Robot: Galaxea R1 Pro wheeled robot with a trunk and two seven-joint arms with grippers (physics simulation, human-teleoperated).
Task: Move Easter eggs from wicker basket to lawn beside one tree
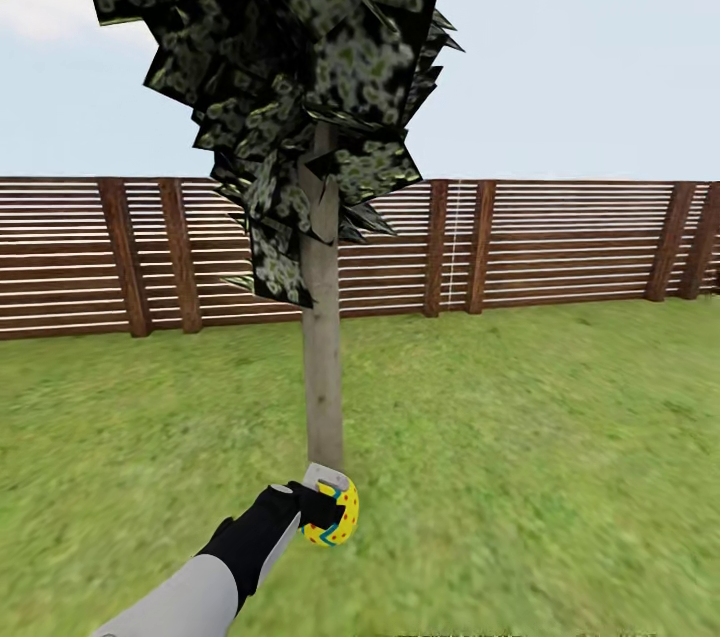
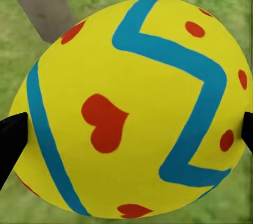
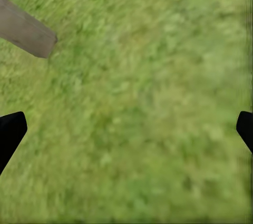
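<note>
Head view: one Easter egg (image 1: 336,515) pinched in left gripper (image 1: 330,507), just beside base of one tree (image 1: 322,357), above lawn (image 1: 540,437).
Left wrist view: egg smooth, rounded, likely light, slippery; best held across widest girth.
Right wrist view: right gripper (image 3: 126,129) spread, empty, over grass.

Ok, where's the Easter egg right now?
In the head view, the Easter egg is held in the left gripper, low over the lawn, just in front of the tree trunk's base.
</note>
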